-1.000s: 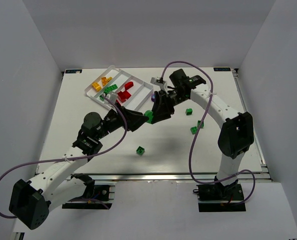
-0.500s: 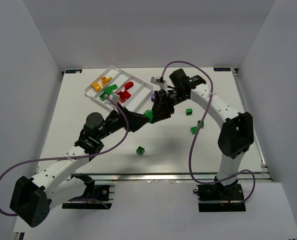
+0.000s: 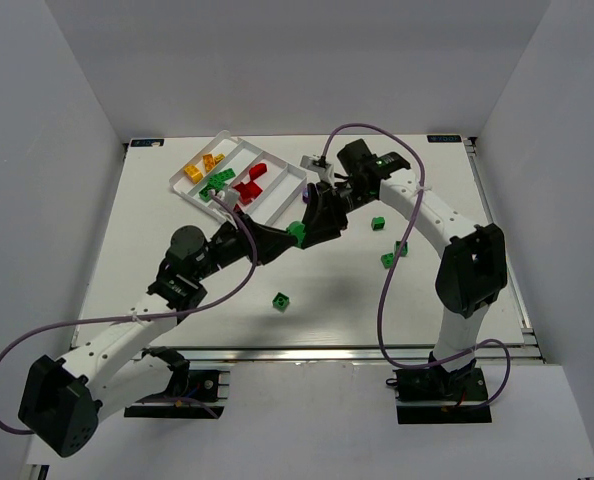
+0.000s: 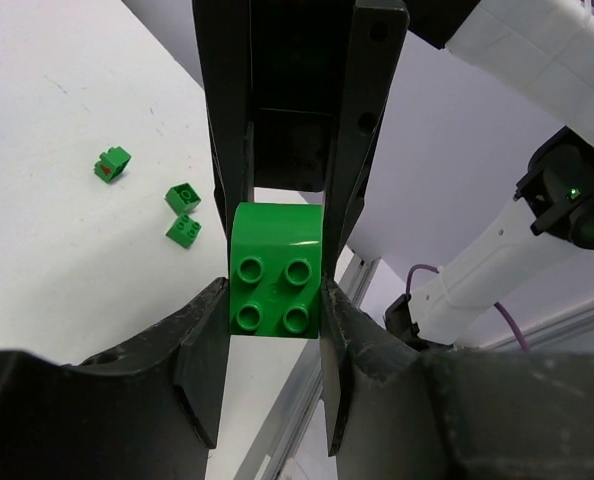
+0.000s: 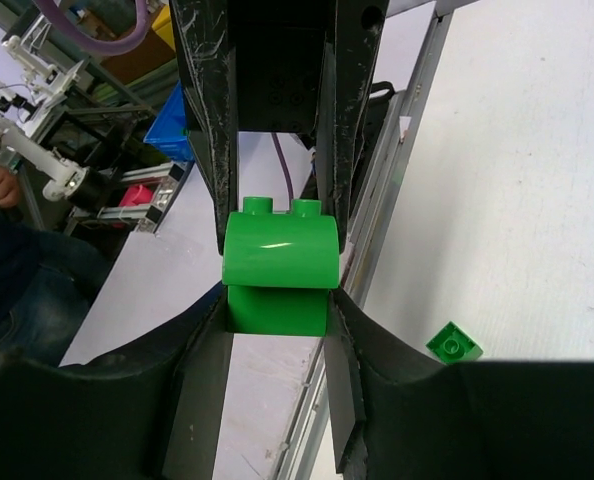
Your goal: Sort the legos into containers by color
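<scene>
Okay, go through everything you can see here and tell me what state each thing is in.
Left gripper: shut on one green brick, held above the table.
Right gripper: shut on a second green brick, joined to the first.
Tray: flat on the table, with yellow-orange, green and red bricks in separate compartments.
Loose green bricks: lying on the table, unsorted.

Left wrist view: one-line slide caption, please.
Mid-air two-handed grip: left gripper and right gripper each clamp one of two joined green bricks, loose green bricks on the table behind.
</scene>
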